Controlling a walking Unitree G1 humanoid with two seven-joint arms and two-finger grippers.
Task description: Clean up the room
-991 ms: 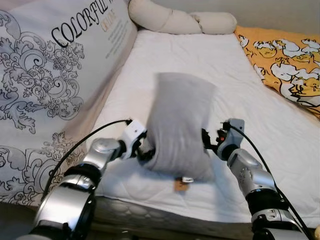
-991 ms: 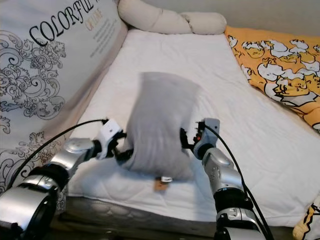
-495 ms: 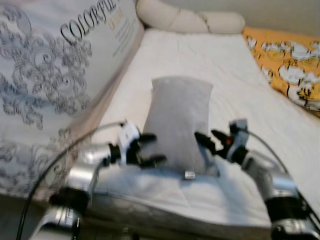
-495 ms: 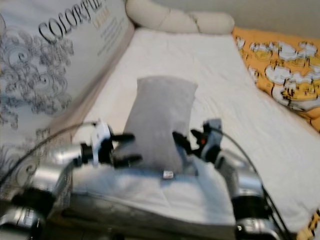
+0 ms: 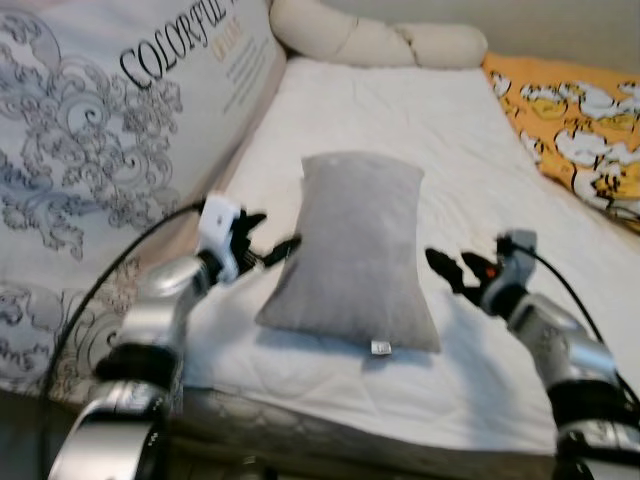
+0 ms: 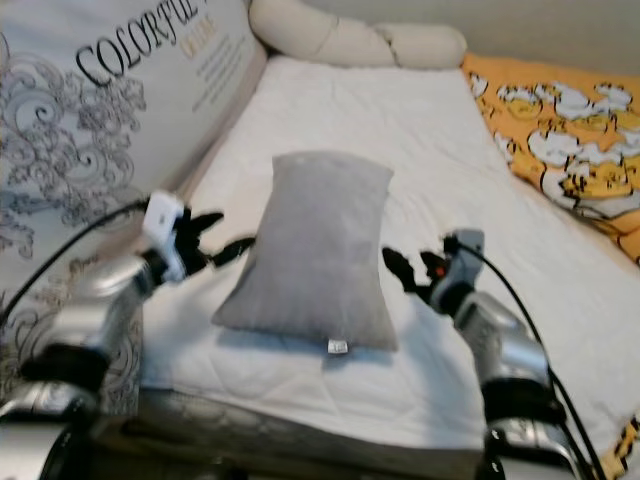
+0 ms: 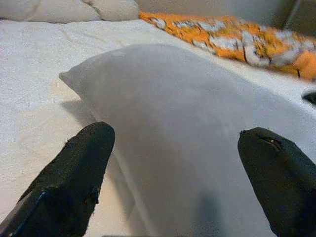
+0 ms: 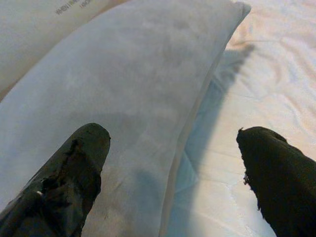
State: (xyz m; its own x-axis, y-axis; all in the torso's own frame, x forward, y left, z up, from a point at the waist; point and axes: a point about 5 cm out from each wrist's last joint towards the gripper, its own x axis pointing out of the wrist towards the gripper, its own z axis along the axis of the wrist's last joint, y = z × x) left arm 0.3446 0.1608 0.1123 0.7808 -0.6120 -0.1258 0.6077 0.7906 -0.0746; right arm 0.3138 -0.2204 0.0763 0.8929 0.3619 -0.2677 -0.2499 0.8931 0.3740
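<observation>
Grey pillow (image 5: 358,250): lies flat on the white bed (image 5: 470,160), near its front edge. Left end effector (image 5: 262,243): fingers spread, just beside pillow's left edge, apart. Right end effector (image 5: 447,270): fingers spread, just beside pillow's right edge, empty.

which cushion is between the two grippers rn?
The grey pillow, lying flat on the white mattress. The cream bolster sits at the far end; the printed cushion leans on the left.
</observation>
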